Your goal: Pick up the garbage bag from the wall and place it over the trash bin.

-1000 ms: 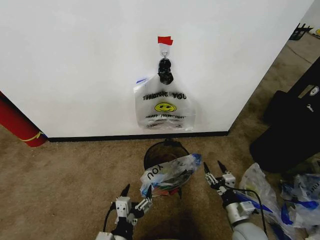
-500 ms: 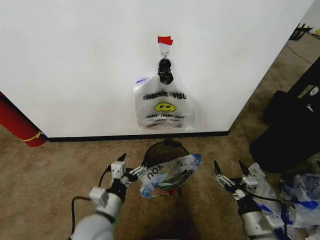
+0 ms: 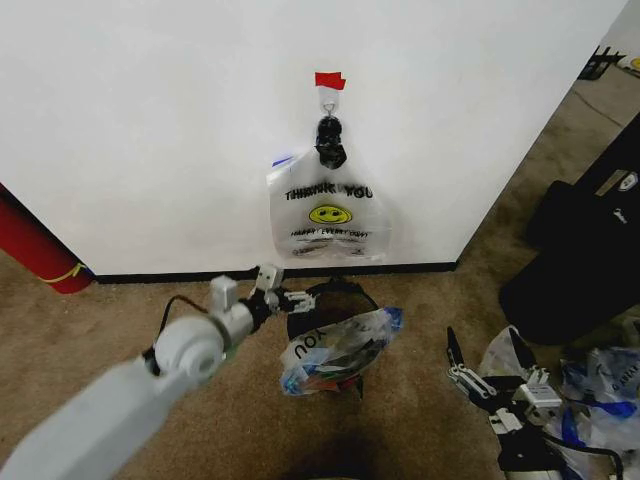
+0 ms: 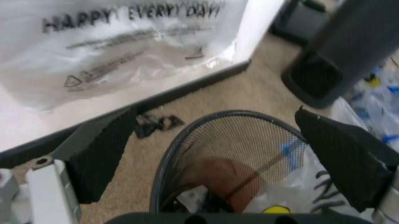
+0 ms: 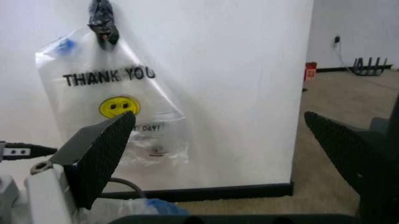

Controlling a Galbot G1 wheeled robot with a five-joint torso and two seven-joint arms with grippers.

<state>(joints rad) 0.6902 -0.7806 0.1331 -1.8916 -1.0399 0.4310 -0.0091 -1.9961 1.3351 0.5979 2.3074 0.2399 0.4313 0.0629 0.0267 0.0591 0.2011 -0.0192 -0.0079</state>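
Floor: brown carpet (image 3: pixel 120 330), white wall (image 3: pixel 150 130) | 1 garbage bag (image 3: pixel 328 215) on hook; 1 draped over trash bin (image 3: pixel 325 300) | left gripper (image 3: pixel 285 297) open at bin rim; right gripper (image 3: pixel 490 370) open, apart.

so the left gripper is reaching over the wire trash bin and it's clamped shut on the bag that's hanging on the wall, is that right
Not quite. The left gripper is over the trash bin, but it is open and holds nothing: the left wrist view shows its fingers spread wide. The garbage bag hangs untouched on the wall above.
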